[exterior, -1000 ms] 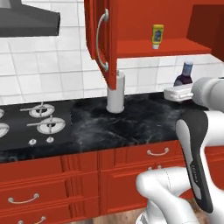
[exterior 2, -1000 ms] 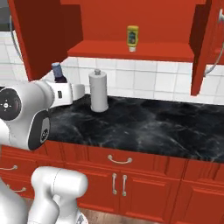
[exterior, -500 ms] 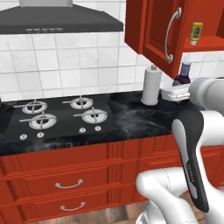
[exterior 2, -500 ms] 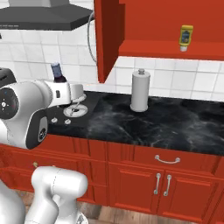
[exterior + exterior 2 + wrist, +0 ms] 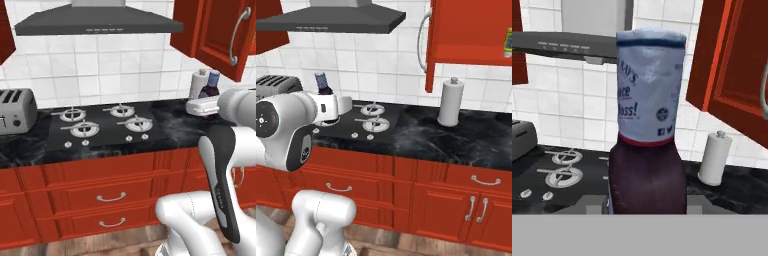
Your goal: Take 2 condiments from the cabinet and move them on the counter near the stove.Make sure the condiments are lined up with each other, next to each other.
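My gripper (image 5: 204, 106) is shut on the dark brown condiment bottle (image 5: 210, 86), which stands upright in it above the black marble counter (image 5: 180, 129), just right of the stove (image 5: 100, 129). From the right base view the same bottle (image 5: 322, 86) rises from the gripper (image 5: 336, 107) over the stove's (image 5: 370, 123) left part. The bottle (image 5: 647, 150) fills the middle of the hand view, pale label and blue-grey cap up. The yellow squeeze bottle (image 5: 508, 43) stands in the red cabinet (image 5: 471, 30) at the far right edge.
A tall grey cylinder with a knob top (image 5: 450, 102) stands on the counter (image 5: 456, 142) under the open cabinet door (image 5: 220, 30). A silver toaster (image 5: 16, 110) sits left of the stove. A dark range hood (image 5: 95, 22) hangs above the burners.
The whole picture has slid right: the base has driven left along the counter, bringing the stove and toaster into view. The brown bottle has stayed in the gripper.
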You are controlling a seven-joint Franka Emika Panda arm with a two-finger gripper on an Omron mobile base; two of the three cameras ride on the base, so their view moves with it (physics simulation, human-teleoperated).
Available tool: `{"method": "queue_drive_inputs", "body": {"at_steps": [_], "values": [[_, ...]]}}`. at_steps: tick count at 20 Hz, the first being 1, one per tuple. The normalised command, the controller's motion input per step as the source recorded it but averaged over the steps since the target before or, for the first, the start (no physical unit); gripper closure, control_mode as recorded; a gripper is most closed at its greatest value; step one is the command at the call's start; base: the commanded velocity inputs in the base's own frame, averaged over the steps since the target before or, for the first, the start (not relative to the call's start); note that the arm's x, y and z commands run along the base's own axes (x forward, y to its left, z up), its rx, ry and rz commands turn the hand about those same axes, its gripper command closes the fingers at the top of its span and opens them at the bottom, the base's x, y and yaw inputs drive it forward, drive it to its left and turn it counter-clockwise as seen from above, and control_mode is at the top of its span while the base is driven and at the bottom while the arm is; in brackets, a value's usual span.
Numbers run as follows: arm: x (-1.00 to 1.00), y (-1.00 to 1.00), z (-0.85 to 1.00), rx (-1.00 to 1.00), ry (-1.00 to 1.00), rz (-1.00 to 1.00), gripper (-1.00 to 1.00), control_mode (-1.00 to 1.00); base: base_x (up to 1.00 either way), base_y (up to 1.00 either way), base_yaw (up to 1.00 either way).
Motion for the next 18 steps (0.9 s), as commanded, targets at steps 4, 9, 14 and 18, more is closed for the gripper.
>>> {"method": "queue_drive_inputs", "body": {"at_steps": [4,9,14,18], "values": [[0.00,0.00,0.00,0.00,0.00,0.00,1.00,1.00,0.00,0.95,0.10],[0.00,0.00,0.00,0.00,0.00,0.00,1.00,1.00,0.00,1.00,0.09],[0.00,0.00,0.00,0.00,0.00,0.00,1.00,1.00,0.00,1.00,0.09],[0.00,0.00,0.00,0.00,0.00,0.00,1.00,1.00,0.05,0.97,0.07]]}}
